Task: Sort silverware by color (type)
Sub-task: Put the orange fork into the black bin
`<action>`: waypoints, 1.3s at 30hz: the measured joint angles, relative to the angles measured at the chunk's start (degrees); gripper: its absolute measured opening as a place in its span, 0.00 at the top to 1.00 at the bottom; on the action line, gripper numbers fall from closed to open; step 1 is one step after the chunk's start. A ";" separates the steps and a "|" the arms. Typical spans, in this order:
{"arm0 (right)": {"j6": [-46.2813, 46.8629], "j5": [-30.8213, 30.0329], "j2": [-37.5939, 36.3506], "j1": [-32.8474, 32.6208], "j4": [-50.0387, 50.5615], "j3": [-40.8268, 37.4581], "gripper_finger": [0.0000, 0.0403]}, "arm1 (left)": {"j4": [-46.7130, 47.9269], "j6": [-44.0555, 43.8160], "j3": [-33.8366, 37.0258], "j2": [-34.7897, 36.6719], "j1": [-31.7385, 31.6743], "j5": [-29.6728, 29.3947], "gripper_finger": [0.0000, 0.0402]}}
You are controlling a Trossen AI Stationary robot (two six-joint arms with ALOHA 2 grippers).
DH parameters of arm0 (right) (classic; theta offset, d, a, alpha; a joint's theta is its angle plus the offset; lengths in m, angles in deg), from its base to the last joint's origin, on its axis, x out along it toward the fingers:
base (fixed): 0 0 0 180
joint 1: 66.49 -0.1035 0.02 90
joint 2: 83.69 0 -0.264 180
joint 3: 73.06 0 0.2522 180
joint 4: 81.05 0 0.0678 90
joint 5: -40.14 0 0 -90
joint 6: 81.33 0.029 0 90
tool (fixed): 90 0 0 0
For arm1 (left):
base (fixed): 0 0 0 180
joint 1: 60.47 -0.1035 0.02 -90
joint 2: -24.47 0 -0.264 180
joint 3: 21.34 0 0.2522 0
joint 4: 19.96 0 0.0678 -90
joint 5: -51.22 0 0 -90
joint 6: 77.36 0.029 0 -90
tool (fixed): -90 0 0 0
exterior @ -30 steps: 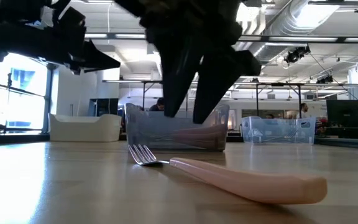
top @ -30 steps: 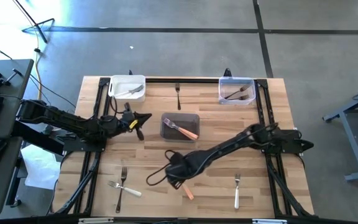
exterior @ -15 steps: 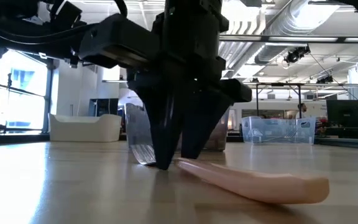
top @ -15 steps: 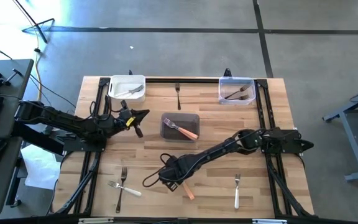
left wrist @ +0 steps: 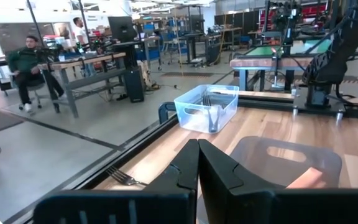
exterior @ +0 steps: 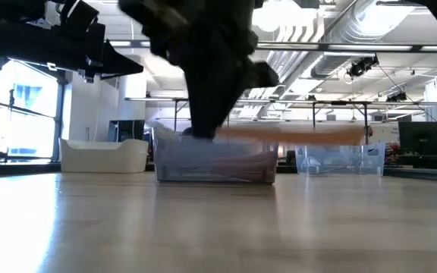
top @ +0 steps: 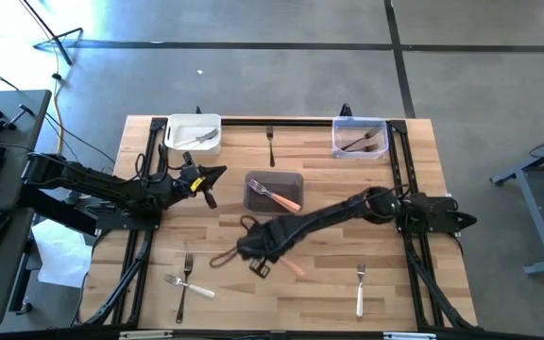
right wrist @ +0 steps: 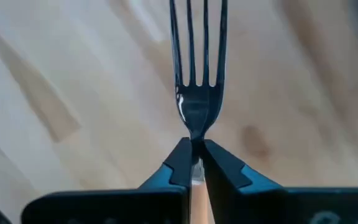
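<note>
Left gripper (top: 213,176): fingers pressed together, empty, hovering left of the dark tub (top: 273,191).
White tub (top: 195,132): far left, cutlery inside.
Dark tub: table centre, 1 salmon-handled fork (top: 277,196) inside.
Right gripper (top: 264,247): pinching the neck of a salmon-handled fork (right wrist: 197,93), lifted off the table, just near of the dark tub.
Clear tub (top: 359,138): far right, dark forks inside.
</note>
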 joint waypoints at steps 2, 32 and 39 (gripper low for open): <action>-2.72 -0.36 -0.44 1.28 3.65 2.01 0.96 | 0.13 -0.55 0.00 0.00 0.01 0.40 1.00; -32.23 3.96 -1.80 26.60 0.93 0.61 0.96 | 1.11 0.37 0.00 0.07 -0.21 -1.79 1.00; -32.00 5.11 -1.78 26.82 -1.72 -1.90 0.96 | 1.09 0.05 0.00 0.07 -0.21 -1.74 1.00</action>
